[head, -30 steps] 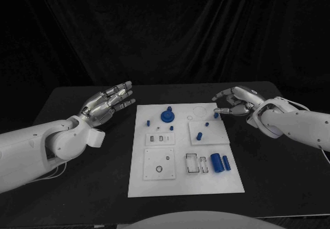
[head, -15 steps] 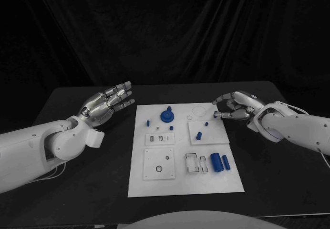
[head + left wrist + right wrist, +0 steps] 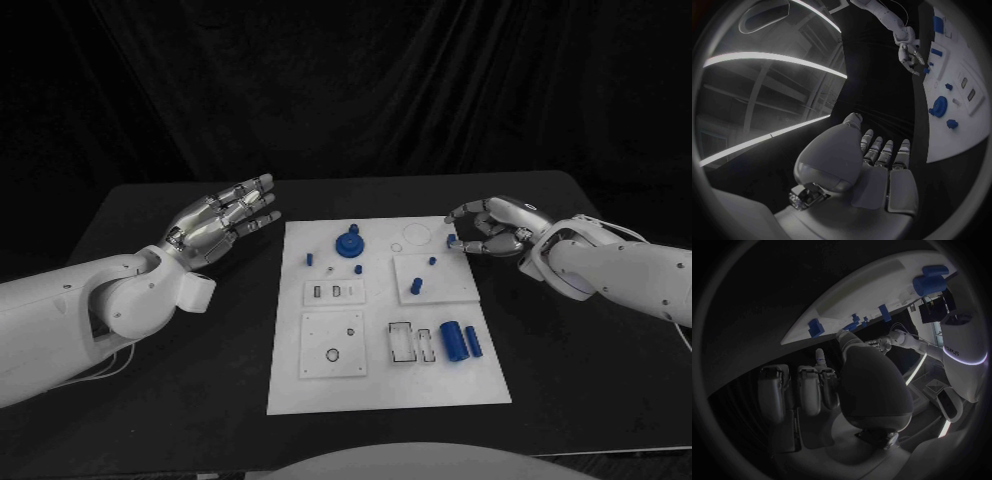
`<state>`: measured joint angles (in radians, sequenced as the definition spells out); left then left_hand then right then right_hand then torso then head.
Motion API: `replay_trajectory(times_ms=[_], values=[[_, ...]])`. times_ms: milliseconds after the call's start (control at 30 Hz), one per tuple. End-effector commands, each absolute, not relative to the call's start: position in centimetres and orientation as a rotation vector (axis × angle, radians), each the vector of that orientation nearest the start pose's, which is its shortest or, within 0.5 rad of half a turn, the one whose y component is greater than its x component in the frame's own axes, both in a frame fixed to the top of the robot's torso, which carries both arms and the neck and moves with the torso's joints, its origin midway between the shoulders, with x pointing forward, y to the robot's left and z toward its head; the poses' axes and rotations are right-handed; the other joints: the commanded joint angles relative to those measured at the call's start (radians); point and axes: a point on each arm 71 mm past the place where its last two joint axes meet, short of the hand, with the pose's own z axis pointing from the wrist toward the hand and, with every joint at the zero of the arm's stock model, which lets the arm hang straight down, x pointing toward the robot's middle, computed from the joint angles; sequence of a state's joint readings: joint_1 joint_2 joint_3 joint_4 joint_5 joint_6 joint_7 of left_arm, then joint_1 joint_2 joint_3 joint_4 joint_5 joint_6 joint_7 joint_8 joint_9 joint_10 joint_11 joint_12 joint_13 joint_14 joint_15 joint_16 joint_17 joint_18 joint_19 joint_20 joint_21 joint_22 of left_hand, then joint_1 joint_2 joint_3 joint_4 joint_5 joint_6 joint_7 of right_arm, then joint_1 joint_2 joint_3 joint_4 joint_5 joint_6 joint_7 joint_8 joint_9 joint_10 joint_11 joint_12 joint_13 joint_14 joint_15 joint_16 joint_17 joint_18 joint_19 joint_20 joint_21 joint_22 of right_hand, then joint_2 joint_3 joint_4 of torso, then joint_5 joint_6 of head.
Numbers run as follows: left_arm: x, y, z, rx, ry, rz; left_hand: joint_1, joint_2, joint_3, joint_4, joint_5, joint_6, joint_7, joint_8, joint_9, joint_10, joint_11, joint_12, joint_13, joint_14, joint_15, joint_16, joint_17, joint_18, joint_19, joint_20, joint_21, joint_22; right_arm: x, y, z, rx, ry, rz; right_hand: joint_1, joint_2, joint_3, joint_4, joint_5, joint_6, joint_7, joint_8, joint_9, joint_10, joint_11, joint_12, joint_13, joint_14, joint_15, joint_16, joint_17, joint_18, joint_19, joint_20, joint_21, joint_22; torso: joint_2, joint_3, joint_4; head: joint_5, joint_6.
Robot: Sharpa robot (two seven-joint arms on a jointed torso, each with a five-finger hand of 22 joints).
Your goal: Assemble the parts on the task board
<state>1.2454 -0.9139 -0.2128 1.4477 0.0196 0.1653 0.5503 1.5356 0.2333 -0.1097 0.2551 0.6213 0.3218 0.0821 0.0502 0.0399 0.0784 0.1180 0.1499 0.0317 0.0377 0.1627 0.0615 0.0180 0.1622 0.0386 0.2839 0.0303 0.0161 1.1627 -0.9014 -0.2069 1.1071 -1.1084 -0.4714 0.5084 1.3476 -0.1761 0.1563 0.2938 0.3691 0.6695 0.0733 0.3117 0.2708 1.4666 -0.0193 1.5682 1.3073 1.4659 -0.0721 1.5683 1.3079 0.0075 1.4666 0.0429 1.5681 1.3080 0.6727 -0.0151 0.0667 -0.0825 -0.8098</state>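
The left hand (image 3: pixel 224 215) hovers beside the task board's (image 3: pixel 387 385) far left corner, fingers spread wide and holding nothing. On the board stand the blue parts — a round gear-like piece (image 3: pixel 349 242) near its far edge, two cylinders (image 3: pixel 462 341) toward its near right. At the board's far right edge the right hand (image 3: pixel 488 226) reaches its curled fingers toward a small blue peg (image 3: pixel 453 241), not yet pinching it.

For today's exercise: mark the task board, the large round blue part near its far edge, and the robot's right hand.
task board (image 3: pixel 476 385), head view, bare white surface by its near right corner.
large round blue part (image 3: pixel 349 243), head view, middle of its top.
right hand (image 3: pixel 488 228), head view, middle of the curled fingers.
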Motion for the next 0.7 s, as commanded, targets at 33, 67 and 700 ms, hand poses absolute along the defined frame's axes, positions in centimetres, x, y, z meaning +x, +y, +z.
replay_trajectory(times_ms=[33,67,700], values=[[47.2,24.71,-20.75,-1.011,1.547,-1.911,0.01,0.0,0.006,0.0,0.006,0.0,0.0,0.004,0.001,-0.007,-0.003,0.005,0.0,0.0,0.005,0.005,0.0,0.018,0.002,-0.001,0.003,0.001,49.6,-35.34,-25.57,-0.043,1.616,0.686,0.012,0.003,0.004,-0.002,-0.012,-0.014,0.002,0.02,0.008,0.104,0.01,0.003,0.264,0.105,0.009,0.003,0.263,-0.008,0.104,0.006,0.003,0.263,0.001,0.0001,-0.0001,0.0,0.0],[47.2,24.72,-20.76,-1.011,1.548,-1.911,0.011,-0.001,0.009,0.0,0.006,0.003,0.004,0.006,0.001,-0.008,-0.008,0.005,0.0,0.0,0.005,0.005,0.0,0.017,0.002,-0.002,0.003,0.0,49.61,-35.32,-25.64,-0.04,1.62,0.682,0.013,0.003,0.003,-0.002,-0.014,-0.015,0.002,0.023,0.009,0.104,0.01,0.003,0.264,0.105,0.009,0.003,0.263,-0.008,0.104,0.006,0.003,0.263,0.001,0.0002,-0.0005,0.0,0.0],[47.19,24.64,-20.81,-1.013,1.561,-1.914,0.012,-0.001,0.012,0.0,0.006,0.006,0.009,0.007,0.002,-0.008,-0.012,0.007,0.0,-0.001,0.004,0.005,0.0,0.018,0.002,-0.002,0.003,0.001,49.69,-35.58,-26.51,0.014,1.678,0.621,0.032,0.011,0.004,-0.003,-0.038,-0.069,0.008,0.099,0.035,0.104,0.015,0.003,0.264,0.105,0.014,0.003,0.263,-0.008,0.104,0.011,0.003,0.263,0.0,0.001,0.0006,-0.002,-0.004]])
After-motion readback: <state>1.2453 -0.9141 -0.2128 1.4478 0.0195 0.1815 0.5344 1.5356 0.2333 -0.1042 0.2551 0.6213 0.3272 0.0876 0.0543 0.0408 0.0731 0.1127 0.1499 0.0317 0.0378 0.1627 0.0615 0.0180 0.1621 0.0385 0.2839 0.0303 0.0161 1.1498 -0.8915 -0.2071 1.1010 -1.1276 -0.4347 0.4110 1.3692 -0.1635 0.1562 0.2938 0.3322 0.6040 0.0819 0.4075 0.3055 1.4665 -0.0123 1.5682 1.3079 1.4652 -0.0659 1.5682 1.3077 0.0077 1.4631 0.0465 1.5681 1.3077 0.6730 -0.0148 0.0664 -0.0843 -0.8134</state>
